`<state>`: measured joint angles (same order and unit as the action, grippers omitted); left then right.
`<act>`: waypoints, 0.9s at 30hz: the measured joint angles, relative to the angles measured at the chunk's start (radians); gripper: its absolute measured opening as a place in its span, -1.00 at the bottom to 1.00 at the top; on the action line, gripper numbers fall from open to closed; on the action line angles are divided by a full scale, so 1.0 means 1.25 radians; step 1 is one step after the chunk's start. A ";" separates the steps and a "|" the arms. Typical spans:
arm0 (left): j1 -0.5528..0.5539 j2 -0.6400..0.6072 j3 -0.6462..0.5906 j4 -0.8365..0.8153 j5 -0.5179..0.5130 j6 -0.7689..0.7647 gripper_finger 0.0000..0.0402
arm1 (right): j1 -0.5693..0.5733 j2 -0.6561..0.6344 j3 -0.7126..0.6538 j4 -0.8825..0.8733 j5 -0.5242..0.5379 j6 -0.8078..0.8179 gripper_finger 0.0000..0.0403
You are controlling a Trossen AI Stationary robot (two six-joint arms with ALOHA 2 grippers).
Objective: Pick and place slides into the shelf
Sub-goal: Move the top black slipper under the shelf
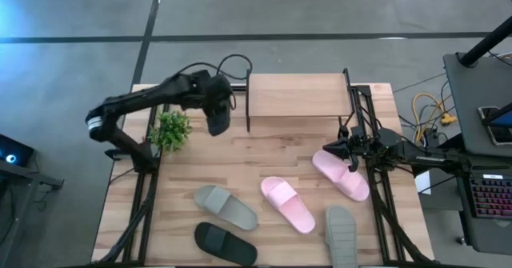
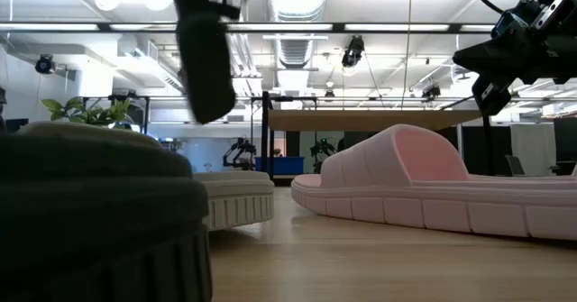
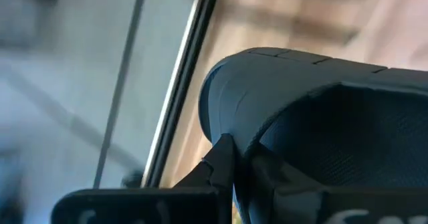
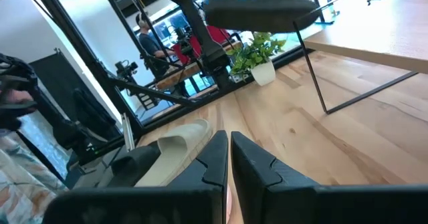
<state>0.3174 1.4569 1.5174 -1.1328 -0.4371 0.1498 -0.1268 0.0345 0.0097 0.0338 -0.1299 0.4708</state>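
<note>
Wooden surface (image 1: 240,160), you have the left gripper (image 1: 218,108) clamped on a black slide (image 1: 218,121) lifted just beside the shelf (image 1: 298,96), right gripper (image 1: 340,150) empty and pinched closed, hovering right above a pink slide (image 1: 342,176).

Left pincer (image 1: 218,124) raised and closed, right pincer (image 1: 346,150) closed, also raised
</note>
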 joint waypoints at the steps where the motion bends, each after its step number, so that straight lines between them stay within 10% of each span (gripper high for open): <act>1: -0.020 -0.018 0.001 0.034 0.022 0.023 -1.00 | 0.000 0.000 0.000 0.000 0.000 0.000 -0.94; 9: -0.149 -0.096 -0.001 0.287 0.300 0.094 -1.00 | 0.000 0.001 0.000 0.000 0.000 0.000 -0.94; 27: -0.189 0.239 0.128 0.293 0.134 0.096 -1.00 | 0.000 0.001 0.000 0.000 0.000 0.000 -0.94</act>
<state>0.0816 1.7555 1.6777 -0.7667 -0.2693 0.2700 -0.1268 0.0357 0.0100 0.0338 -0.1299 0.4708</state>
